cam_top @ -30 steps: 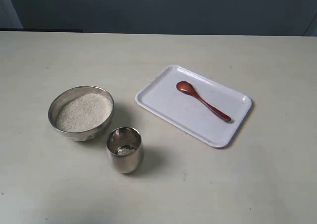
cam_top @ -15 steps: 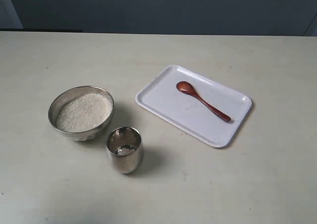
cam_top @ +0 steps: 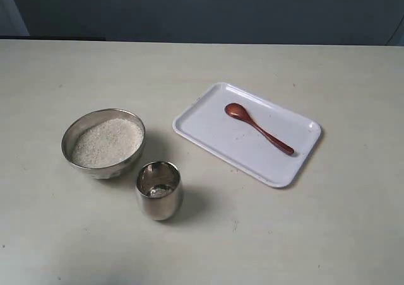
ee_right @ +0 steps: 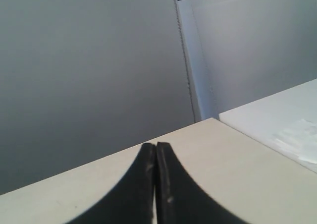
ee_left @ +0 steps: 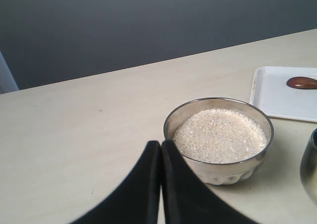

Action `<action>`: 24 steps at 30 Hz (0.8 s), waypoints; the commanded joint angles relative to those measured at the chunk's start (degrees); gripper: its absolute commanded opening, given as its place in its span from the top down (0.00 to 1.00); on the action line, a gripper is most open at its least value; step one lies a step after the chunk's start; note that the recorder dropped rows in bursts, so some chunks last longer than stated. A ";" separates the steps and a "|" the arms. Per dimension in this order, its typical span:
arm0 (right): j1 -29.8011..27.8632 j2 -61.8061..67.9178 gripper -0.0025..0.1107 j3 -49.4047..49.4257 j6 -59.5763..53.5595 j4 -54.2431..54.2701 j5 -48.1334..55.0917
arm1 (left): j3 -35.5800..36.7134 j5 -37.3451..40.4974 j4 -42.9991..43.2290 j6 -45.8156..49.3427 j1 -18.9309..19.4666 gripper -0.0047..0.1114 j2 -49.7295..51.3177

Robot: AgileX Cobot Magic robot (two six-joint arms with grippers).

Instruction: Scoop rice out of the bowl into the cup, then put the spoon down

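The steel bowl (cam_top: 74, 135) sits at the left of the table, filled with a pale heap of rice (cam_top: 107, 142). Just in front of it to the right stands the small steel cup (cam_top: 158, 190) with a few grains at its bottom. The red-brown spoon (cam_top: 257, 128) lies on the white tray (cam_top: 208, 133). Neither gripper shows in the exterior view. In the left wrist view my left gripper (ee_left: 161, 143) is shut and empty, high above the table, with the rice (ee_left: 219, 135), the cup's edge (ee_left: 310, 167) and the spoon's tip (ee_left: 302, 83) beyond. My right gripper (ee_right: 156, 145) is shut and empty over bare table.
The cream table (cam_top: 303, 234) runs to a dark wall at the back. The tray (ee_left: 277, 92) lies to the right of the bowl. In the right wrist view a white surface (ee_right: 277, 120) adjoins the table's right edge.
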 commanded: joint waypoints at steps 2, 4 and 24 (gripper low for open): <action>7.00 -0.36 0.98 1.41 0.03 0.72 -0.88 | -0.14 -0.73 0.14 -0.26 -0.26 0.96 -0.25; 8.74 -0.36 0.98 1.41 0.03 1.37 -0.39 | -0.14 -0.73 0.14 -0.26 -0.26 0.96 -0.25; 9.97 -0.36 0.98 5.58 -10.77 14.34 -2.50 | -0.14 -0.73 0.02 -0.26 -0.26 0.96 -0.25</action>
